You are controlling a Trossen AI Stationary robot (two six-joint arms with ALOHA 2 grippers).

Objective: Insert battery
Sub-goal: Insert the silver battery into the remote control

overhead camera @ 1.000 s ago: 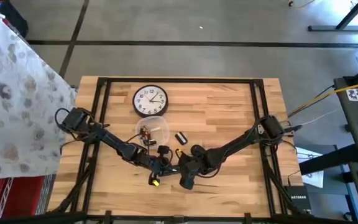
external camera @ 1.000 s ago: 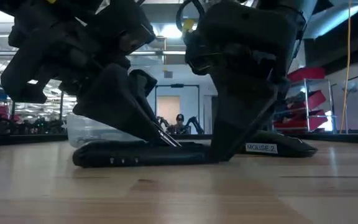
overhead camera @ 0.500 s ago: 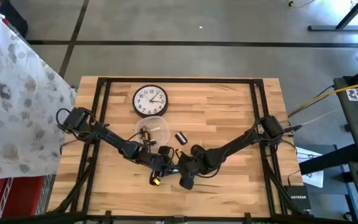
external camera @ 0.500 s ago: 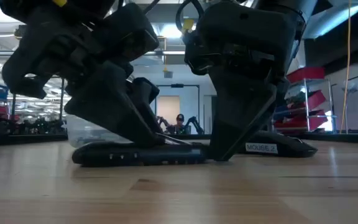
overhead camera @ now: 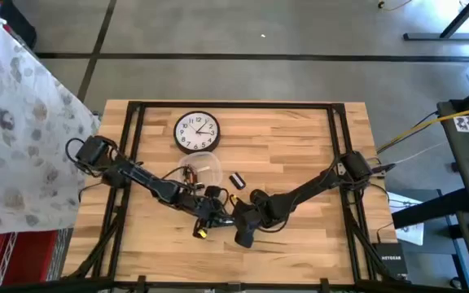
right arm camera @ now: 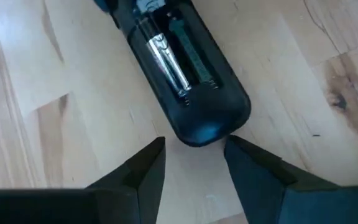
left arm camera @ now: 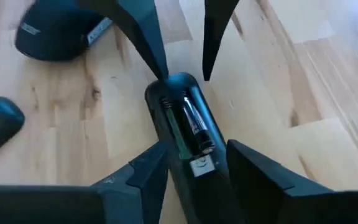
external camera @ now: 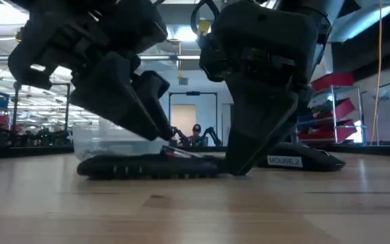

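Two end effectors meet over the table [overhead camera: 300, 146] at a remote [left arm camera: 185, 134] lying between them. Left end effector [left arm camera: 194, 168], open, straddles one end; right end effector [right arm camera: 191, 165], open, fronts the other. One battery [right arm camera: 163, 59] lies lengthwise in its bay.

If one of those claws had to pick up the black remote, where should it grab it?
Probably across the remote's long narrow sides, coming straight down from above. It lies flat on the table with its battery bay open upward, so the side edges are the only slim, free faces; gripping over the top would press on the battery.
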